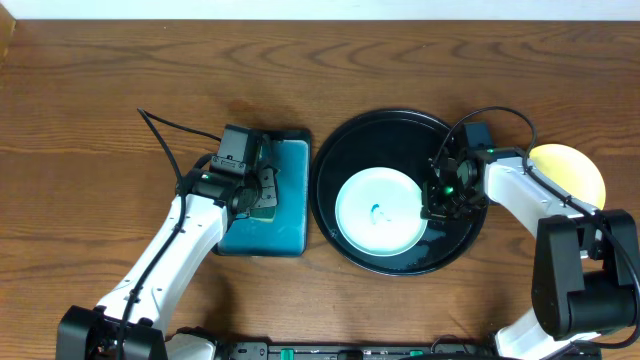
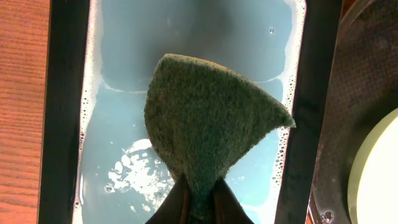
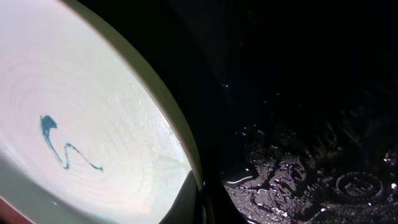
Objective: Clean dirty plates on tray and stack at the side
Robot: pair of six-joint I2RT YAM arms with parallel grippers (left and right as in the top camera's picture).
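Observation:
A pale mint-blue plate point(image 1: 378, 213) with a dark teal squiggle lies on the round black tray point(image 1: 345, 150). My right gripper point(image 1: 437, 198) is shut on the plate's right rim; in the right wrist view the rim point(image 3: 180, 146) runs between my fingers point(image 3: 202, 202). A pale yellow plate point(image 1: 575, 170) lies on the table right of the tray. My left gripper point(image 1: 262, 195) is shut on a green scouring sponge point(image 2: 208, 127) and holds it over the soapy water. The third plate is out of view.
A rectangular black tray with teal inside point(image 1: 285, 210) stands left of the round tray and holds soapy water point(image 2: 124, 168). The round tray's floor is wet point(image 3: 298, 180). Bare wooden table lies behind and to the far left.

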